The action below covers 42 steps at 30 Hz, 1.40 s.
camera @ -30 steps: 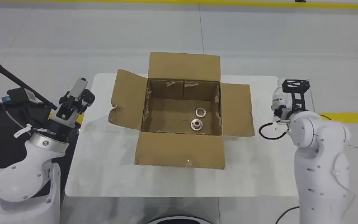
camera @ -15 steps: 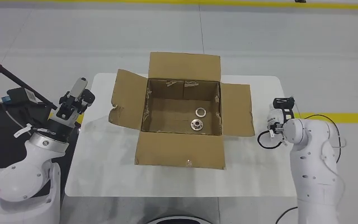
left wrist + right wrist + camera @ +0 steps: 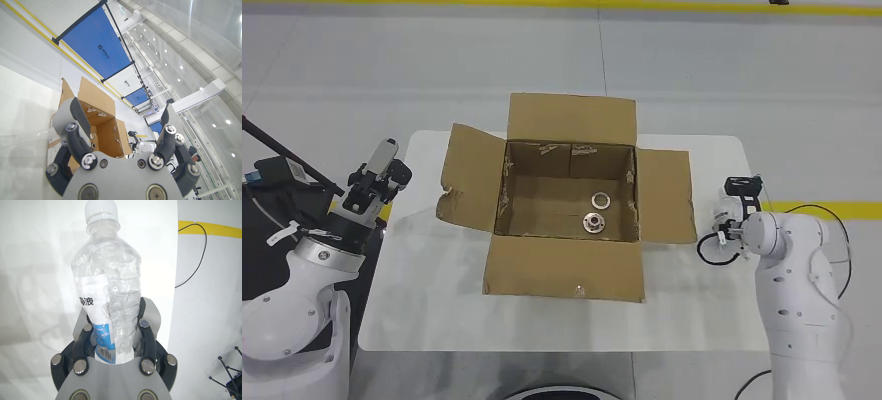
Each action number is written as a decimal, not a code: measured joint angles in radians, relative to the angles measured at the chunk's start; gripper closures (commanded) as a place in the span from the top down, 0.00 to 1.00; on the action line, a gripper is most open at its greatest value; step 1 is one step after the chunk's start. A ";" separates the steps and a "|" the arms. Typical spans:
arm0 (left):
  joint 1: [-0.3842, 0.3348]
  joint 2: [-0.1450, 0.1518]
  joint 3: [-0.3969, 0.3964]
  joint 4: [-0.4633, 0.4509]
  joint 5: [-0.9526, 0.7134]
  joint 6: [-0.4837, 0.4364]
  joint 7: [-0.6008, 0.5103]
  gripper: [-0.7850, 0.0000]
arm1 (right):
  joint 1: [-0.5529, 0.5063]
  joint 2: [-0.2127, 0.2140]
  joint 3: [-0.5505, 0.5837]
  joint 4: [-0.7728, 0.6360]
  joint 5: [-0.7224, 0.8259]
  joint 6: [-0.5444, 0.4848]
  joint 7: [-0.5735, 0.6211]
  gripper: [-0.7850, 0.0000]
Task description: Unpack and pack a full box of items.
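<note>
**A:** What is held by the right gripper (image 3: 113, 315)?

**B:** A clear plastic bottle (image 3: 107, 272) is clamped between its jaws, which are closed onto the labelled lower body. The white cap (image 3: 101, 209) is pointed away from the jaws, out over the white table (image 3: 37, 256).

**A:** And the left gripper (image 3: 122, 106)?

**B:** Its jaws are spread wide, and nothing is held between them. The open cardboard box (image 3: 105, 130) is seen beyond them, partly hidden behind one finger and well apart from both.

**A:** What is found inside the box?

**B:** A metal ring (image 3: 600, 200) and a metal disc (image 3: 593, 222) are seen on its floor, just beside each other. The four flaps (image 3: 667, 195) are folded outward.

**A:** How is the box placed relative to the jaws that hold the bottle?

**B:** It is set off to their side. The nearest flap is near them, with bare table between, and no contact is seen.
</note>
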 measured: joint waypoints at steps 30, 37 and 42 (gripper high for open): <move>0.000 0.000 0.000 0.000 0.000 0.000 0.000 1.00 | 0.100 -0.023 -0.263 -0.537 0.379 -0.134 -0.052 1.00; 0.000 0.000 0.000 0.000 0.000 0.000 0.000 1.00 | 0.251 -0.061 -0.499 -0.297 0.441 -0.143 -0.086 0.75; 0.000 0.000 0.000 0.000 0.000 0.000 0.000 1.00 | 0.307 -0.079 -0.573 -0.170 0.438 -0.138 -0.100 0.46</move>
